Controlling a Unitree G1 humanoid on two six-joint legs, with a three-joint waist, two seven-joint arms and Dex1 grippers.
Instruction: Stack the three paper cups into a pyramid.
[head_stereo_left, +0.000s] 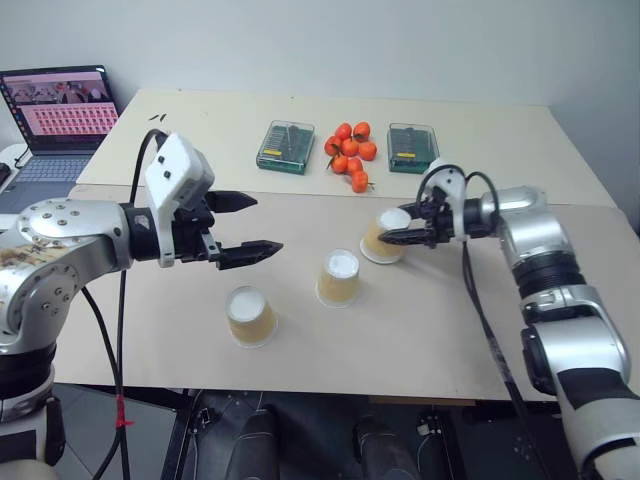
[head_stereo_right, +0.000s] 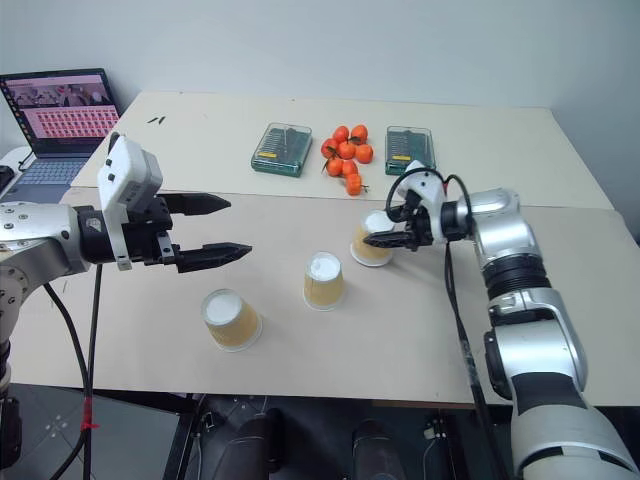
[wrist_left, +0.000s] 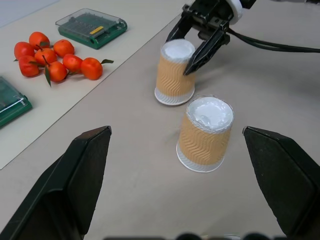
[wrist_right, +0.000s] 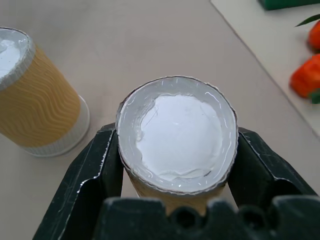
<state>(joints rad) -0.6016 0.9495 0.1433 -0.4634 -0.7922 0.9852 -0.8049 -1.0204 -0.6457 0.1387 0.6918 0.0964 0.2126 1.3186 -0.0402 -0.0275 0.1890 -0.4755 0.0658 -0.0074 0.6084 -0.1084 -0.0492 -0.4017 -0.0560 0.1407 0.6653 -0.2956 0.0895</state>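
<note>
Right hand (head_stereo_left: 400, 224) clamped on far paper cup (wrist_right: 177, 150), fingers on its sides near upturned base; left hand (head_stereo_left: 245, 228) spread wide, empty. Middle cup (head_stereo_left: 338, 277) and near cup (head_stereo_left: 250, 316) inverted on tabletop (head_stereo_left: 440, 320). Likely light, thin-walled, easily crushed: squeeze gently, mid-wall

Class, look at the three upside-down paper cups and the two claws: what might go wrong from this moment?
1. The right claw grips the far cup near its top; squeezing could dent the paper, or the tapered cup could slip out when lifted.
2. The middle cup stands close by, so swinging the held cup across may knock it over.
3. The open left claw hangs above the near cup; lowering carelessly could tip it.
</note>
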